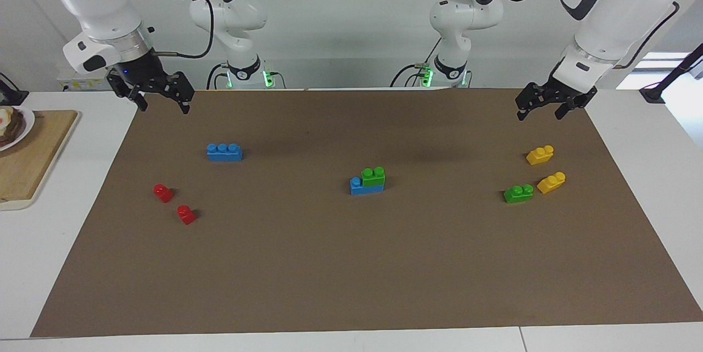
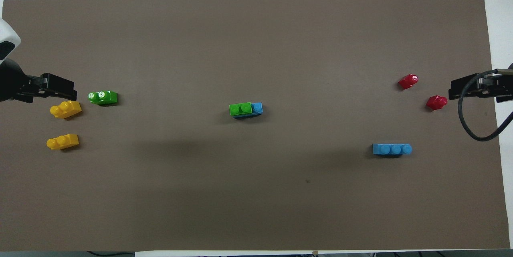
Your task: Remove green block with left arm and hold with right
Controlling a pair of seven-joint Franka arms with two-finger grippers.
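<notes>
A green block (image 1: 373,176) (image 2: 240,109) sits stacked on one end of a blue brick (image 1: 360,187) (image 2: 257,108) in the middle of the brown mat. A second green block (image 1: 518,193) (image 2: 103,97) lies loose on the mat toward the left arm's end. My left gripper (image 1: 540,113) (image 2: 64,88) hangs open in the air over that end of the mat, above the yellow bricks, holding nothing. Over the other end, my right gripper (image 1: 163,106) (image 2: 455,88) also hangs open and empty. Neither gripper touches a brick.
Two yellow bricks (image 1: 540,155) (image 1: 551,182) lie beside the loose green one. A blue three-stud brick (image 1: 224,152) and two red bricks (image 1: 163,193) (image 1: 186,214) lie toward the right arm's end. A wooden board (image 1: 38,160) with a plate (image 1: 24,127) lies off the mat there.
</notes>
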